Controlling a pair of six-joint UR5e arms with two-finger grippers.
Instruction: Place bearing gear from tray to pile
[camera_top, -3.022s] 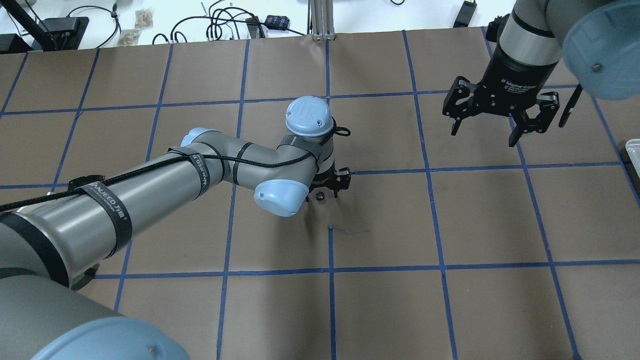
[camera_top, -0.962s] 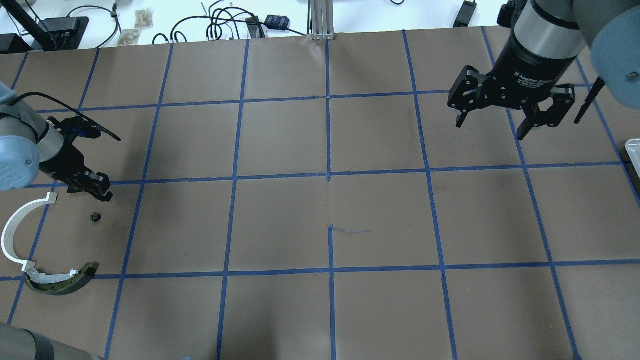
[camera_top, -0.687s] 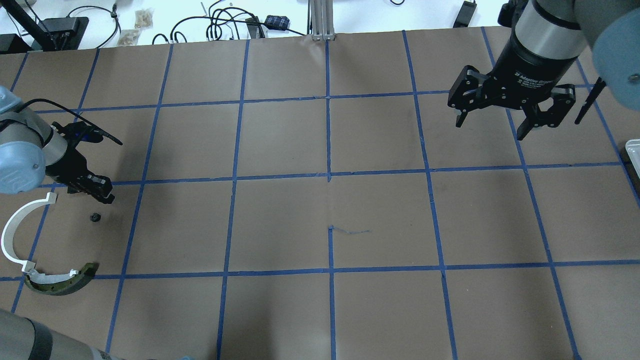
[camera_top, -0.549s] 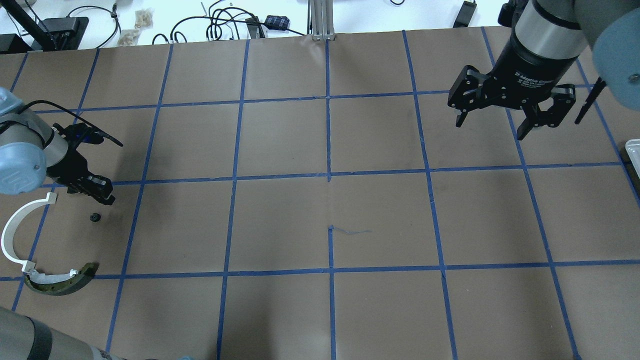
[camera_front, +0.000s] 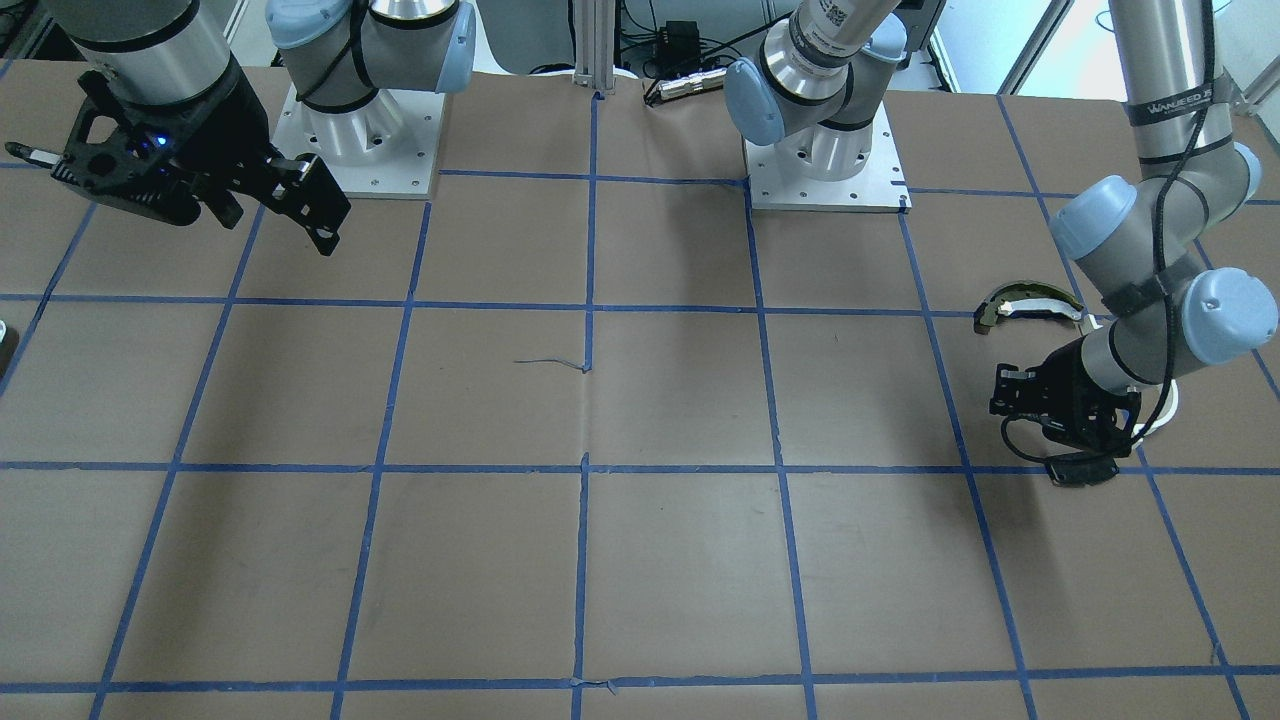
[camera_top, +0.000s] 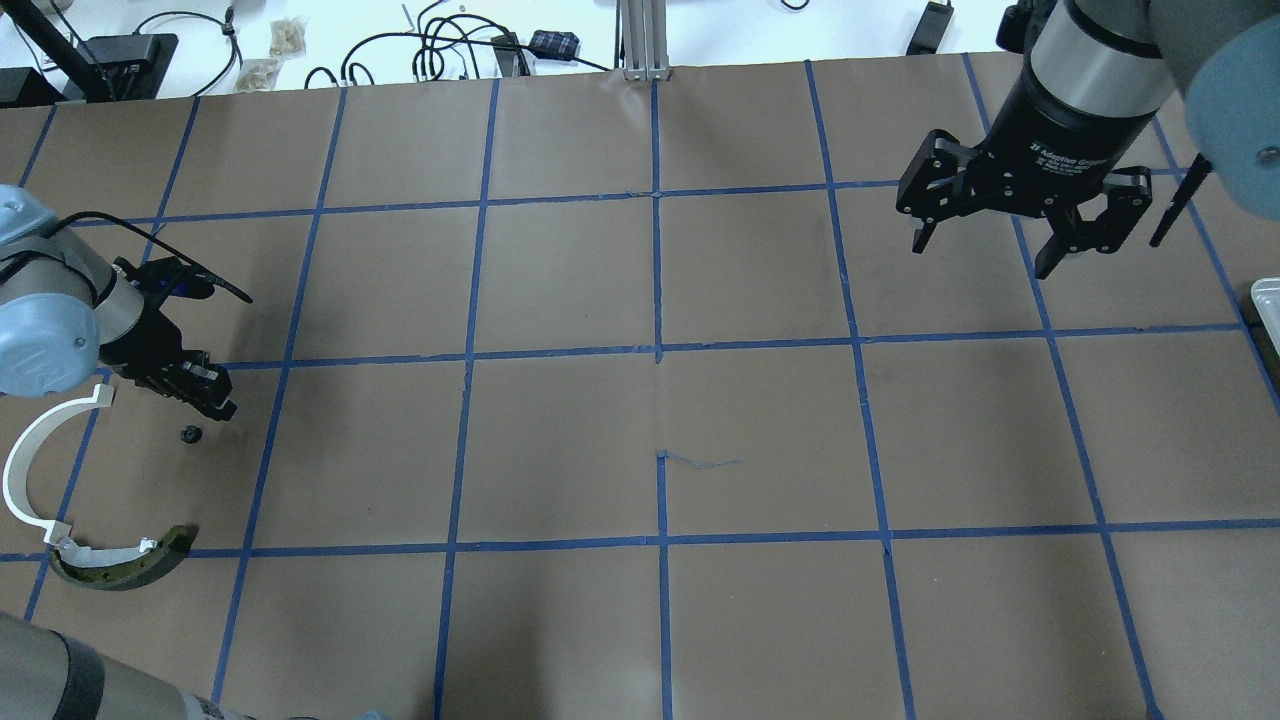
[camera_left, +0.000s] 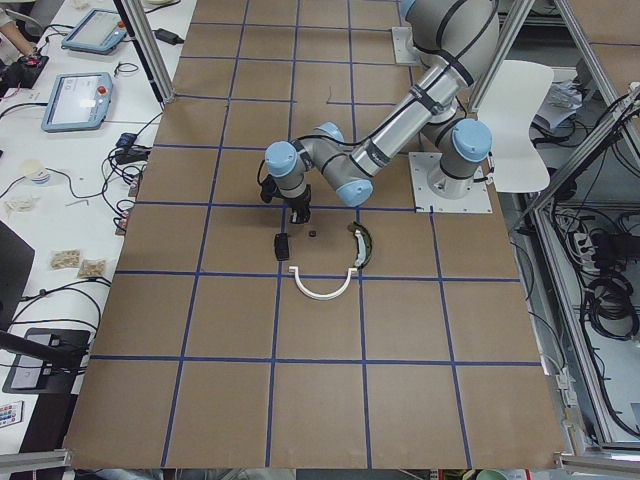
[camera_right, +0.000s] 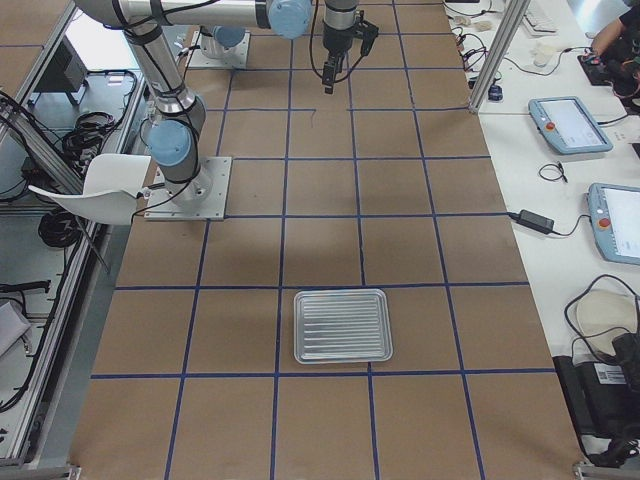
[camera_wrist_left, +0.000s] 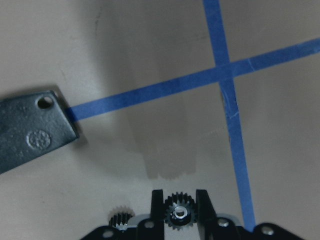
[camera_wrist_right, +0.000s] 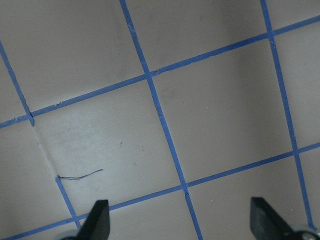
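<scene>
My left gripper (camera_wrist_left: 179, 220) is shut on a small black bearing gear (camera_wrist_left: 179, 212) and holds it just above the table at the pile. It also shows in the overhead view (camera_top: 212, 398). A second small gear (camera_top: 189, 434) lies on the table beside it. The pile also holds a white curved strip (camera_top: 25, 460), an olive-and-white crescent (camera_top: 120, 568) and a flat black plate (camera_wrist_left: 30, 132). My right gripper (camera_top: 985, 250) is open and empty, high over the far right. The tray (camera_right: 342, 325) is empty, and only its edge (camera_top: 1266, 300) shows in the overhead view.
Brown paper with a blue tape grid covers the table. Cables and small boxes (camera_top: 470, 50) lie beyond the far edge. The two arm bases (camera_front: 825, 160) stand at the robot's side of the table.
Earlier my left gripper was at the table's middle. Over the last second it has crept a little right and towards the robot, closer to the gear on the table. The right arm is still.
</scene>
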